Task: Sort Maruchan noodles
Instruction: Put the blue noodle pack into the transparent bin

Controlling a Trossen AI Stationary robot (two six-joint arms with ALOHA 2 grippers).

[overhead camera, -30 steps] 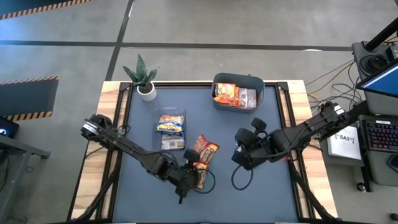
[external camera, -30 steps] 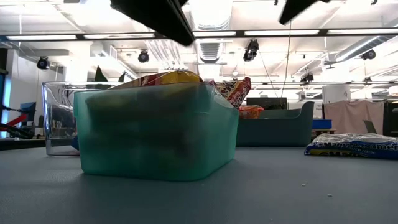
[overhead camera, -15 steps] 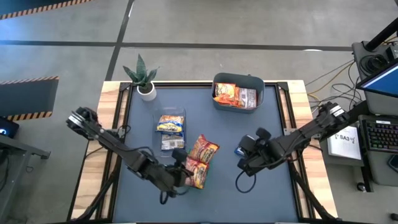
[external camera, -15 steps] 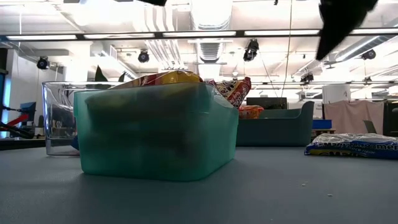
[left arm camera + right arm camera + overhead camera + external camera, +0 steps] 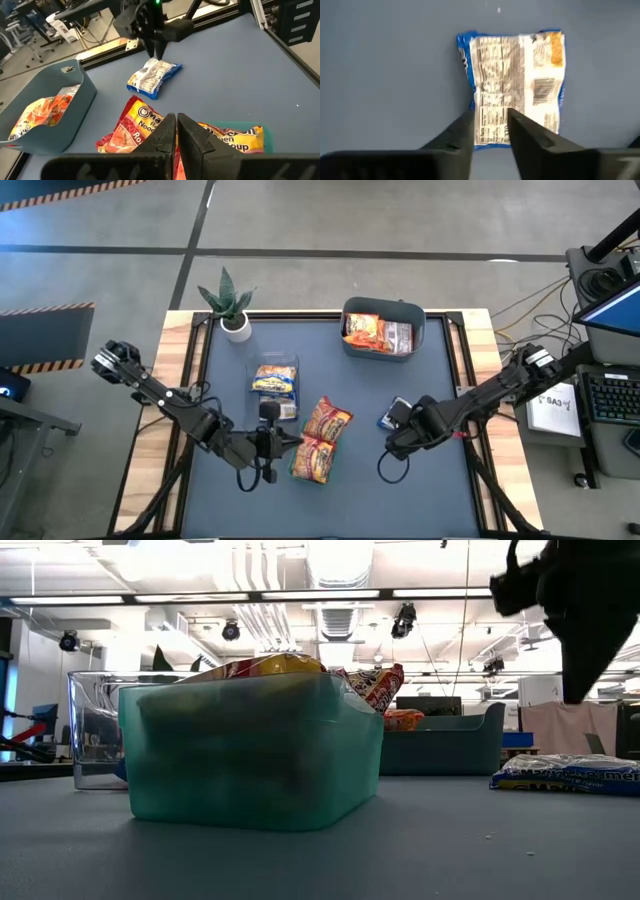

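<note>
A blue and yellow Maruchan packet [image 5: 517, 85] lies flat on the mat, printed back up, and shows in the high view [image 5: 396, 411] right of centre. My right gripper [image 5: 490, 125] hangs just above its near end, pointing down, fingers a little apart and clear of it [image 5: 585, 675]. Two orange-red packets [image 5: 320, 442] lie on the green tray [image 5: 250, 750]. My left gripper [image 5: 283, 438] is shut, holds nothing and points at them from the table's left [image 5: 176, 131].
A grey-blue bin [image 5: 383, 328] with orange packets stands at the far edge. A clear box [image 5: 275, 385] with yellow and silver packets sits left of centre. A potted plant [image 5: 232, 305] is at the far left corner. Bare mat lies along the near edge.
My left gripper, shut throughout, has drawn back from over the near end of the green tray toward the table's left edge and risen, tipping closer to level. My right gripper has come down toward the blue packet and turned to point more steeply down.
</note>
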